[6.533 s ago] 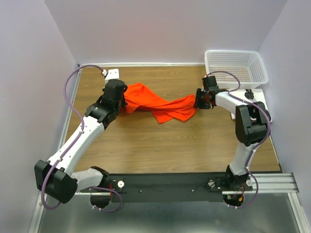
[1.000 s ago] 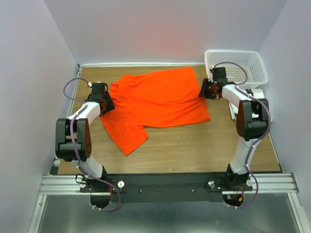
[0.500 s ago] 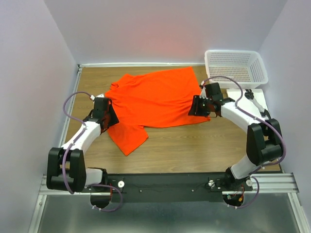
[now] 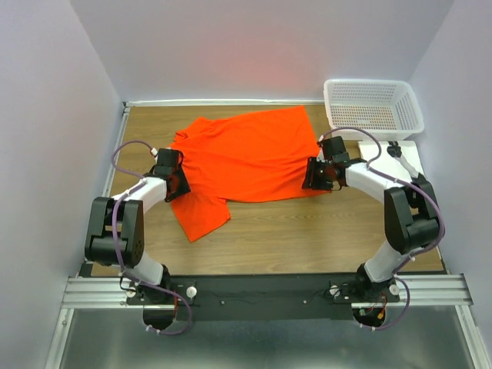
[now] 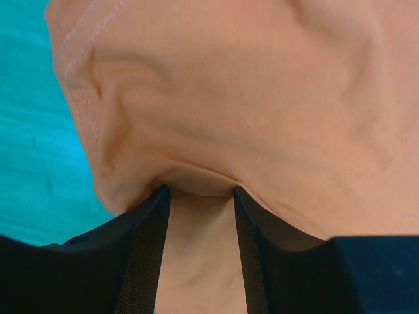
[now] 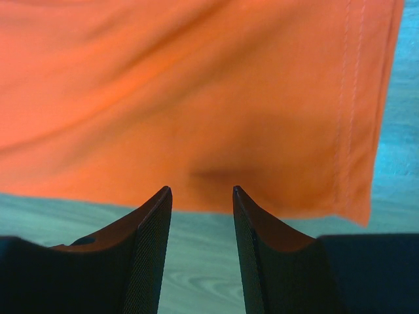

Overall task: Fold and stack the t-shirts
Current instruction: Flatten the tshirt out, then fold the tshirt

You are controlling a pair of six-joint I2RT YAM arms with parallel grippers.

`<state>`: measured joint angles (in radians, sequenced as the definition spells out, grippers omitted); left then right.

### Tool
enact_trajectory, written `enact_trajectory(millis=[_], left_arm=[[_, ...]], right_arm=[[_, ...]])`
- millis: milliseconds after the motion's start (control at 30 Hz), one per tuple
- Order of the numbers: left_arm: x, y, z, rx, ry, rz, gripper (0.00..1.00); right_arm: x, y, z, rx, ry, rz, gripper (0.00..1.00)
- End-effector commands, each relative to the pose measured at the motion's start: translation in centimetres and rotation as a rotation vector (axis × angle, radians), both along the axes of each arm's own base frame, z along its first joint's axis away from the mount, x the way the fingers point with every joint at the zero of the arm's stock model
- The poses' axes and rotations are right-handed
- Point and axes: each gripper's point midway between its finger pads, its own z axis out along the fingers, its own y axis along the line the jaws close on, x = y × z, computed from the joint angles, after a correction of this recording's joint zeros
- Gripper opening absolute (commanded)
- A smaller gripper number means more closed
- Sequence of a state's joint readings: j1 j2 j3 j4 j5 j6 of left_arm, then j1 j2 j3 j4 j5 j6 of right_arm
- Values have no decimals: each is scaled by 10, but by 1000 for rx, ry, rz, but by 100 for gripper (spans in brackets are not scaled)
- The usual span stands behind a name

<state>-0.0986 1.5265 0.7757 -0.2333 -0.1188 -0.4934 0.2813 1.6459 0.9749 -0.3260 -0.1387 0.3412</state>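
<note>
The t-shirt (image 4: 246, 157) lies spread flat across the upper middle of the top view, with one sleeve reaching toward the lower left. The left gripper (image 4: 175, 183) sits on the shirt's left edge by that sleeve. Its fingers (image 5: 154, 222) stand partly apart, and puckered cloth fills the gap between them without being pinched. The right gripper (image 4: 314, 174) is at the shirt's lower right corner, also half open, with the hem just beyond its tips and bare wood in the gap. The table (image 4: 307, 231) is brown wood. A basket (image 4: 373, 82) stands at upper right, a board (image 4: 411, 157) lies below it, and pale lilac walls (image 4: 254, 46) surround everything.
</note>
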Motion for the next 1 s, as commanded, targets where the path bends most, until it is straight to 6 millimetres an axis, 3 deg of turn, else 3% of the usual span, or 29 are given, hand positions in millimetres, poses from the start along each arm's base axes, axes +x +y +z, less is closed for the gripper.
enact_trajectory(millis=[0,300,433,500,533,567,700,733,767,833,967], left_arm=[[12,12,-8,70,19,-2,51],[57,34,-12,113,44,22,52],[79,37,12,111,-13,34,57],[80,37,35,100,-68,47,61],[74,36,39,96,-75,51,63],[71,36,58,91,-124,62,64],[37,36,75,71,-151,98,68],[20,35,64,65,-114,97,68],[12,33,70,58,-131,97,68],[-9,29,62,41,-100,98,69],[-37,19,46,11,-46,88,73]], right_arm=[[27,-5,-8,-42,-36,-55,49],[66,-11,-33,-98,-24,-106,49],[85,-8,-21,-97,-62,-110,49],[85,0,-1,-55,-95,-74,52],[84,0,6,-51,-108,-75,53],[80,-1,11,-52,-111,-73,57],[56,-6,39,-36,-141,-64,62],[44,-8,34,-35,-114,-60,63],[38,-8,36,-31,-111,-58,64],[22,-12,39,-25,-101,-65,68],[1,-18,40,-26,-84,-79,71]])
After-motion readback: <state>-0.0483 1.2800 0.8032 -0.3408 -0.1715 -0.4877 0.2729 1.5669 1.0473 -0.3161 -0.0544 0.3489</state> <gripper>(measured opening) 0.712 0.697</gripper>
